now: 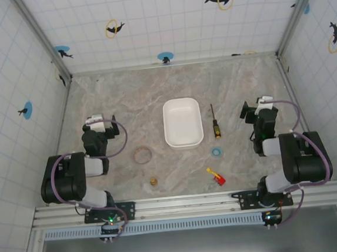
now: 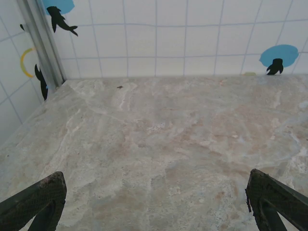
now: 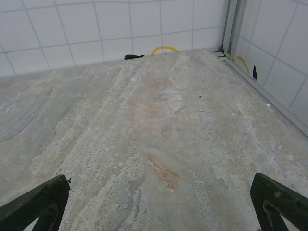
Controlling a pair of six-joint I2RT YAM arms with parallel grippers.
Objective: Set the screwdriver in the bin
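Left gripper (image 2: 154, 197) spread wide — marble tabletop (image 2: 168, 130).

screwdriver (image 1: 214, 122): yellow-orange handle, dark shaft, flat on table | bin (image 1: 181, 106): white, upright, just left

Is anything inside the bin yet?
Nothing: the bin shows only its bare white floor from above. The screwdriver lies on the table just right of it, apart. What the bin covers underneath cannot be seen.
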